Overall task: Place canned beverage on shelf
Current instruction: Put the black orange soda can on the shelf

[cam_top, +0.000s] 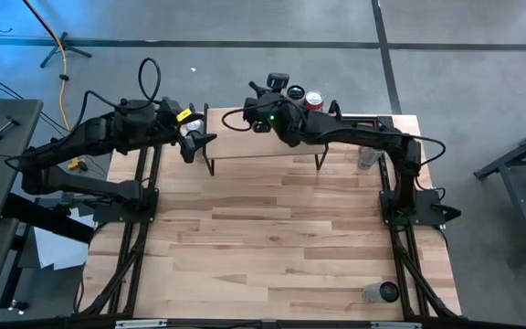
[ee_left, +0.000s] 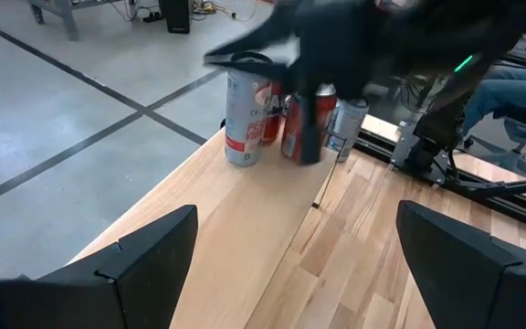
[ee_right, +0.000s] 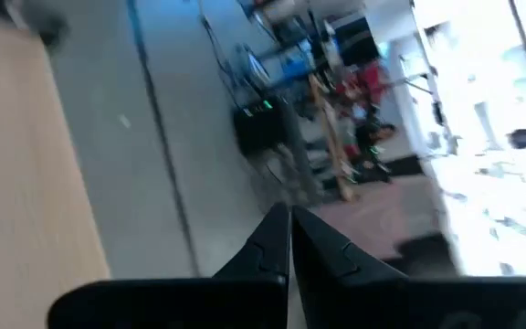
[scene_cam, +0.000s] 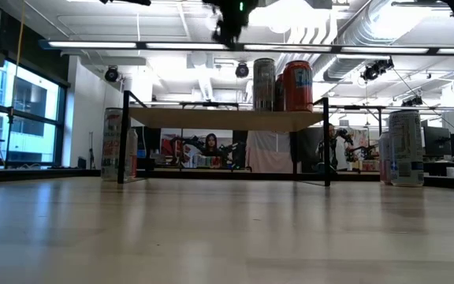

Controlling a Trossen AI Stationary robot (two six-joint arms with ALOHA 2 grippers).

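The shelf point(cam_top: 272, 142), a light wood plank on thin black legs, stands at the table's far edge point(scene_cam: 227, 118). Three canned beverages stand upright on its top toward its right end: a white-and-red can point(ee_left: 245, 119) point(scene_cam: 264, 83) and two red cans point(cam_top: 314, 99) point(scene_cam: 298, 85). My right gripper point(cam_top: 256, 91) point(ee_right: 289, 242) is shut and empty. It hangs above the shelf, left of the cans point(scene_cam: 228, 24). My left gripper point(cam_top: 194, 142) point(ee_left: 299, 265) waits open at the shelf's left end, well above the plank, with nothing between its fingers.
A silvery can point(cam_top: 367, 157) point(scene_cam: 405, 146) stands on the table by the shelf's right legs. Another can point(cam_top: 382, 291) stands near the front right corner. One more can point(scene_cam: 115, 146) shows beyond the shelf's left leg. Bare tabletop point(cam_top: 272, 238) spreads in front of the shelf.
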